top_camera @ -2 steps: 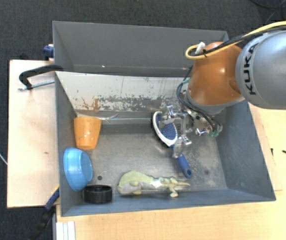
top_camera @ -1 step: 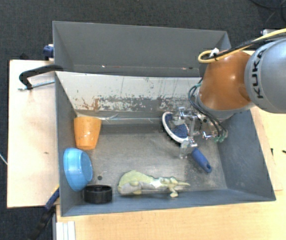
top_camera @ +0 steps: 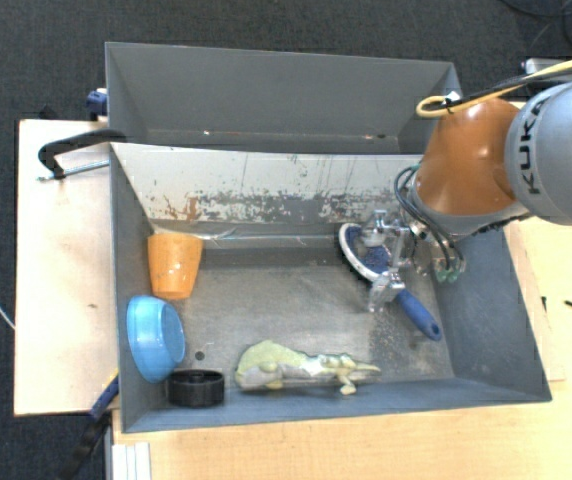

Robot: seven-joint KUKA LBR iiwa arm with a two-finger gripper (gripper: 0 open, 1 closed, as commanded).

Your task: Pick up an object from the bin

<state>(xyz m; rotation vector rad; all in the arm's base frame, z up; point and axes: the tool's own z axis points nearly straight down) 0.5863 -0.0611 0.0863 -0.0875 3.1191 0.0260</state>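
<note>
My gripper hangs low in the right half of the bin, just off the back wall. Right under and beside it lies a blue-and-white brush-like tool; its rounded white head points at the back wall and its blue handle runs out toward the front right. The gripper stands over the spot where head and handle meet and hides that part. A pale green toy lizard lies along the front wall, left of and below the gripper.
An orange cup lies on its side at the left wall, with a blue bowl in front of it and a black round lid in the front left corner. The arm's orange cover hangs over the bin's back right corner.
</note>
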